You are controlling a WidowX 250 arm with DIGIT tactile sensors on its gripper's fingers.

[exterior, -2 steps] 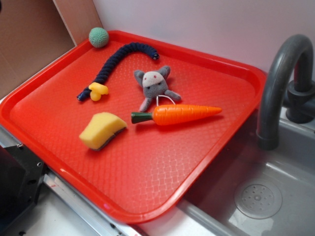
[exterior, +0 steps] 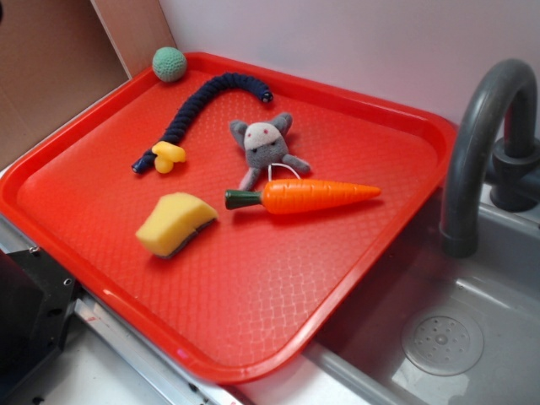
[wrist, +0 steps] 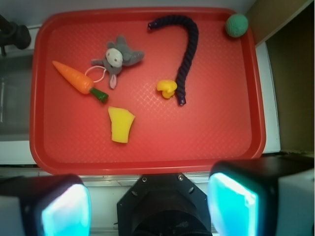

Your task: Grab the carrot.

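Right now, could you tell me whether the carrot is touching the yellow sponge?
No, the carrot lies apart from the yellow sponge, bare tray between them.

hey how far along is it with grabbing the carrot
Nothing looks done yet. The carrot lies flat on the red tray, beside the grey plush mouse, with nothing touching it. In hand: the wrist view shows the claw open, high above the tray's near edge and holding nothing. Left: move over the carrot, descend, close on it and lift.

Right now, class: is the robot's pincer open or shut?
Open. In the wrist view the pincer shows its two pads far apart, nothing between them, high above the red tray.
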